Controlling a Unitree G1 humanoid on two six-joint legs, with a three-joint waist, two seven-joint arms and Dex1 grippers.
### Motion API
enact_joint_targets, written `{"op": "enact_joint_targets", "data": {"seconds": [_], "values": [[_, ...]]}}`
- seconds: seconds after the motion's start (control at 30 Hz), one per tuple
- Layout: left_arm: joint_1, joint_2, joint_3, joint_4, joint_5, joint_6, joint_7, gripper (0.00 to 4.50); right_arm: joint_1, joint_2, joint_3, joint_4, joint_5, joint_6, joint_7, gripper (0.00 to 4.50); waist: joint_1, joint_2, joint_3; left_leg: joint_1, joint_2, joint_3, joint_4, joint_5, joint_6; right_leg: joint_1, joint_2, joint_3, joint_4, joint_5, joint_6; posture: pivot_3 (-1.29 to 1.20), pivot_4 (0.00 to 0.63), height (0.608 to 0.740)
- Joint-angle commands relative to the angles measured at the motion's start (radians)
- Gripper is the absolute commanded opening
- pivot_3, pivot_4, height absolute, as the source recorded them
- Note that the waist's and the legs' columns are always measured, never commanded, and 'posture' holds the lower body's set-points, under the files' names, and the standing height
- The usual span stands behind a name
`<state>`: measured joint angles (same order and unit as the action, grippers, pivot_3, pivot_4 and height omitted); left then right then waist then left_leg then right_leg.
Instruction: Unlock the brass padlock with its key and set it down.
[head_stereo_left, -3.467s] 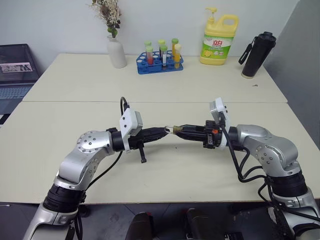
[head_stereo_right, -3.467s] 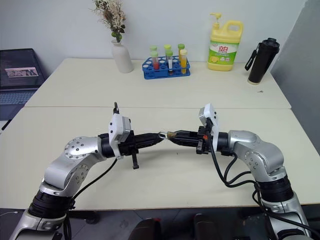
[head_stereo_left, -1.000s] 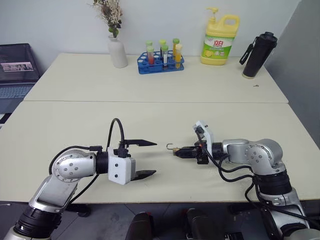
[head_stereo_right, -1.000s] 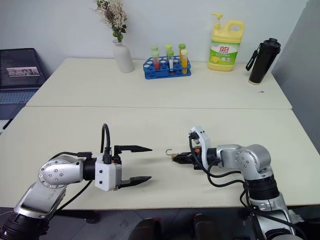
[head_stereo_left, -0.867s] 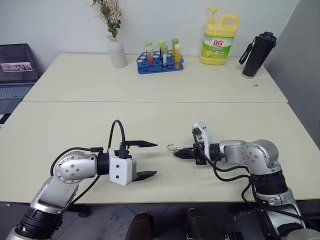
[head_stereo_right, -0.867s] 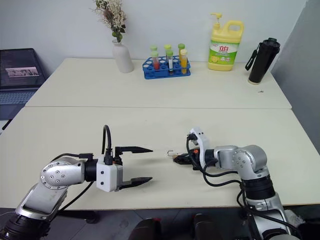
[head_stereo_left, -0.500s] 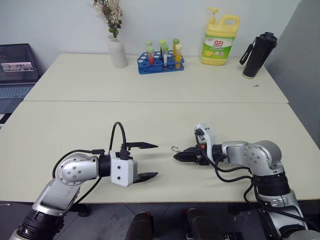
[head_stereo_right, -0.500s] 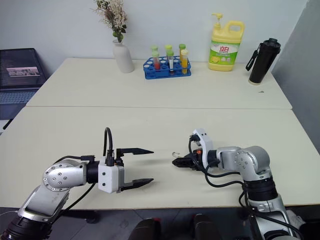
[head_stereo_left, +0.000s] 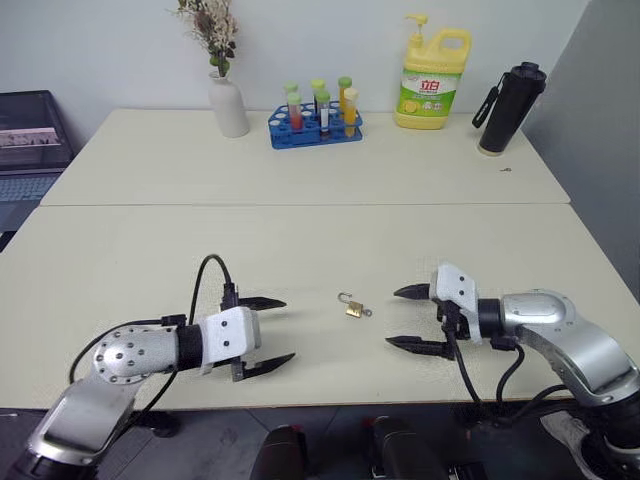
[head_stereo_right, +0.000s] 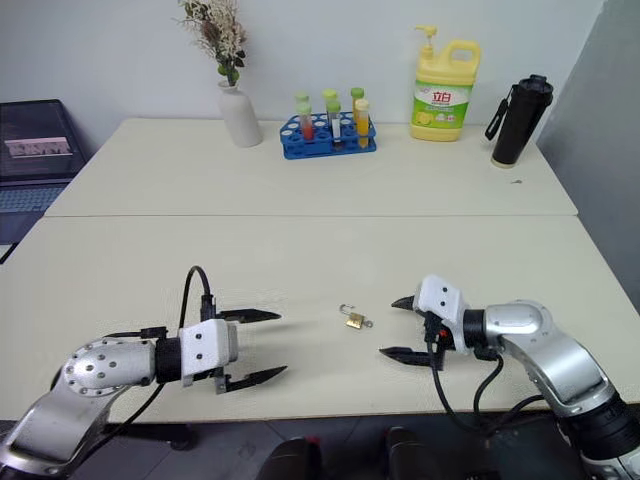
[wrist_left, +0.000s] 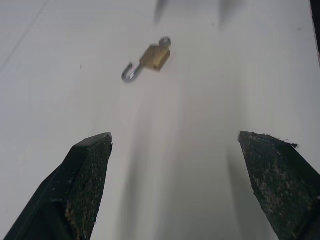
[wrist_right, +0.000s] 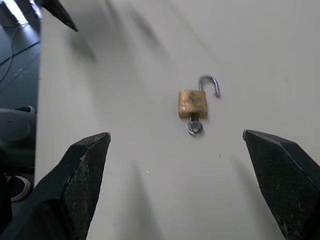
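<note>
Brass padlock (head_stereo_left: 353, 310), shackle open, key (wrist_right: 193, 126) inserted, lies on bench (head_stereo_left: 300, 250) between left claw (head_stereo_left: 265, 335) and right claw (head_stereo_left: 408, 318), both wide, empty

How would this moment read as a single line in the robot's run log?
brass padlock: on table, shackle open, key still in it | left gripper: jaws open, empty | right gripper: jaws open, empty

I see the brass padlock (wrist_right: 192, 103) as dull golden metal, a little scuffed on its face, with a smooth, shiny silver shackle and the key (wrist_right: 194, 125) a bright metal ring at its base. The table (head_stereo_left: 150, 260) under it looks matt, smooth and cream. At three o'clock from the lock, my right gripper (wrist_right: 180, 200) shows black fingers (wrist_right: 82, 185) with a rough, grainy matt finish.
</note>
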<state>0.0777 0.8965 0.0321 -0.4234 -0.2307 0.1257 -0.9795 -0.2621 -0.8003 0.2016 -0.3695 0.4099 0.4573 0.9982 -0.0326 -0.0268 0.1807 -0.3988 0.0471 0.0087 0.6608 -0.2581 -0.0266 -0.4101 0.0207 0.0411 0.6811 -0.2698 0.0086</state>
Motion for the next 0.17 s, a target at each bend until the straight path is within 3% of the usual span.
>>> {"op": "enact_joint_targets", "data": {"seconds": [0.03,0.17], "values": [[-0.011,0.01,0.036,-0.042,-0.039,0.024,-0.014,4.23,-0.033,-0.006,-0.055,0.0,0.016,-0.016,0.027,4.46,0.001,0.0,0.0,0.0,0.0,0.0,0.0,0.0,0.0,0.0,0.0,0.0,0.0,0.0,0.0,0.0,0.15,0.74],[-0.021,0.013,0.035,-0.037,-0.04,0.036,-0.026,4.23,-0.046,-0.001,-0.056,0.025,0.013,-0.009,0.036,4.46,0.002,0.0,0.0,0.0,-0.002,0.001,0.0,0.0,0.0,0.001,-0.002,0.0,-0.001,0.0,0.0,0.0,0.15,0.74]]}}
